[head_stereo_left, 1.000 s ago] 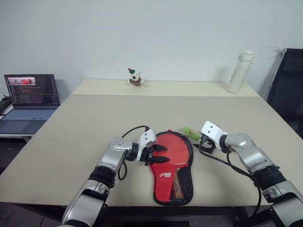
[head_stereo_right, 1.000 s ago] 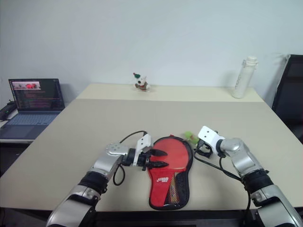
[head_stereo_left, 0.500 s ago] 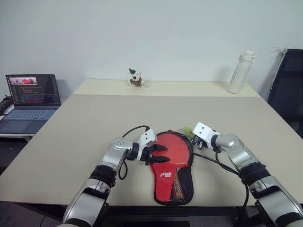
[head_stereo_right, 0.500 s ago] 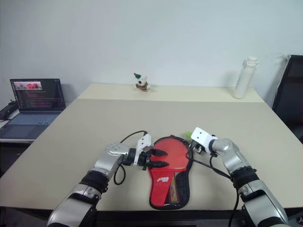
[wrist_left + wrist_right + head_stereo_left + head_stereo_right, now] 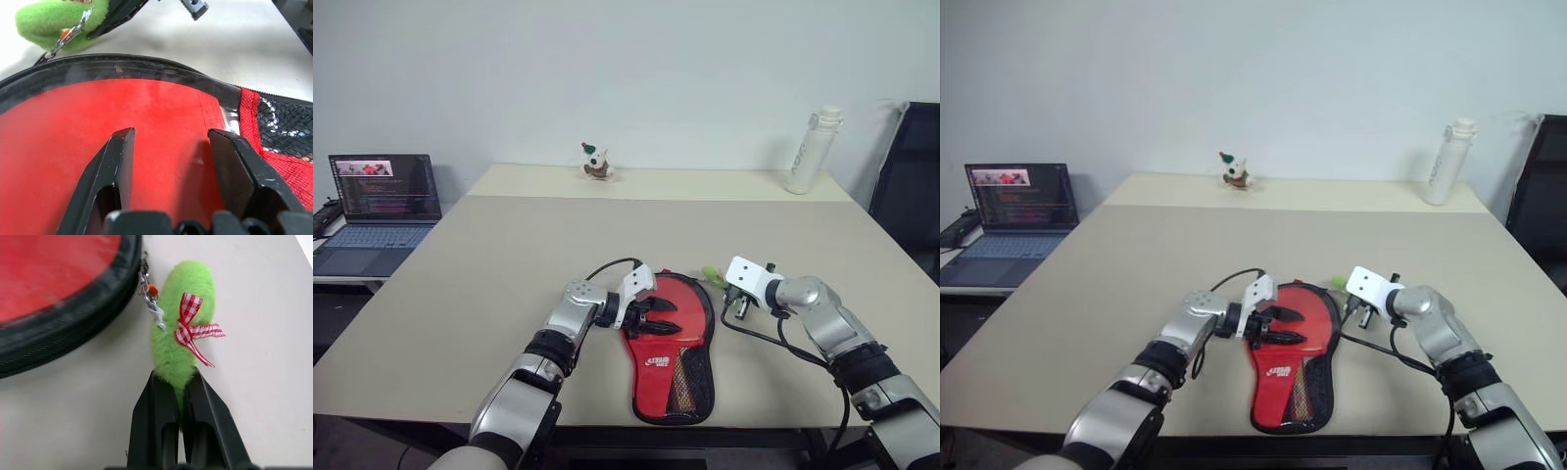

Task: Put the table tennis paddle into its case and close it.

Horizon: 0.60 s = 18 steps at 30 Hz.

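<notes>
Right hand (image 5: 177, 387) now clenched on the green charm (image 5: 182, 318), where a second ago it stood wide open just beside it. Pinched at the charm's near end, fingers (image 5: 159, 421) pressed into the fluff, gingham bow and small chain leading off to the zip at the case's rim. Left hand (image 5: 658, 315) shifted a little inward over the red face of the case (image 5: 674, 343), fingers (image 5: 110, 166) spread part-way and resting on or just above the red panel; no grip on anything there, more a pressing-down posture. Contact with the fabric hard to confirm.

Likely meaning: zip pull secured, case pinned, so closing about to start. Paddle itself not to be made out apart from the case; presumably already inside, though not certain from here. Zip around the round end looks dark and closed-lipped in the wrist views, but how far shut cannot be told.

Case flat on the counter (image 5: 509, 255) near the front edge, round end away from the robot, mesh-pocket end towards it. Charm lying on the counter just off the case's right far rim, touching the rim by its chain. Right hand beside the case, not over it; left hand over the round part, from the left side.

Next move, by judgement: a pull on the charm along the rim while the left hand keeps the case from sliding.
</notes>
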Each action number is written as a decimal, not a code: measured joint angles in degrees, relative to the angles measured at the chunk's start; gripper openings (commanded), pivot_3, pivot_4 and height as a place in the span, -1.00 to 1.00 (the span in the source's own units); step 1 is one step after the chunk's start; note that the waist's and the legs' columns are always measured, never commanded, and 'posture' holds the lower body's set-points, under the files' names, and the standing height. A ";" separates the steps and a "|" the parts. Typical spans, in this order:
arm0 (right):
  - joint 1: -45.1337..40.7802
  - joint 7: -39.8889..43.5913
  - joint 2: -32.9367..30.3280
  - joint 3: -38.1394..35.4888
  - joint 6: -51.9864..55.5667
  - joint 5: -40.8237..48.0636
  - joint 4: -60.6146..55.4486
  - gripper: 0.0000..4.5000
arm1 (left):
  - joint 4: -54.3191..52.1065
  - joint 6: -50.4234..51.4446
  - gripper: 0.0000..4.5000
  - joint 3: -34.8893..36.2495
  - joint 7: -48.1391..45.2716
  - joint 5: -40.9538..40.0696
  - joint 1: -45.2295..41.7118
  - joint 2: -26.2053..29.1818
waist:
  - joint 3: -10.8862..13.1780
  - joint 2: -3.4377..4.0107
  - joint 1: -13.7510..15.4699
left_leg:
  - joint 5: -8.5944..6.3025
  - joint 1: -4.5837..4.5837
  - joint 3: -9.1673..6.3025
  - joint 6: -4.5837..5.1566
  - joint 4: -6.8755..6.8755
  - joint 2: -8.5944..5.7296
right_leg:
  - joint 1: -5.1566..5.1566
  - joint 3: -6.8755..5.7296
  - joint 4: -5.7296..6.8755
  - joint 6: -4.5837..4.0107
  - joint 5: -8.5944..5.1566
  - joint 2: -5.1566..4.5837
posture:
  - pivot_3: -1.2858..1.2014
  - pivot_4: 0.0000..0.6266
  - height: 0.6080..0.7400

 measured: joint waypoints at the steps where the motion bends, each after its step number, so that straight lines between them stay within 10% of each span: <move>1: 0.48 0.53 -0.40 0.00 0.65 0.00 -0.98 -0.99 | 0.59 -0.59 0.15 0.00 0.02 0.05 -0.13 -0.03 | 0.00 0.00 0.00 | 0.00 0.00 0.01 0.00 0.00 -0.01 | 0.00 0.00 0.00 0.00 0.00 0.00 | 0.03 -0.52 1.00; 18: 23.01 25.56 -27.71 -3.29 12.67 9.03 -41.00 -0.99 | 8.13 -2.32 0.15 0.18 0.49 0.26 -3.48 -2.67 | -0.27 0.41 0.93 | -0.16 0.17 -0.32 0.25 0.01 -0.17 | 0.58 -0.20 -0.40 0.17 -0.07 0.13 | 0.03 -0.52 1.00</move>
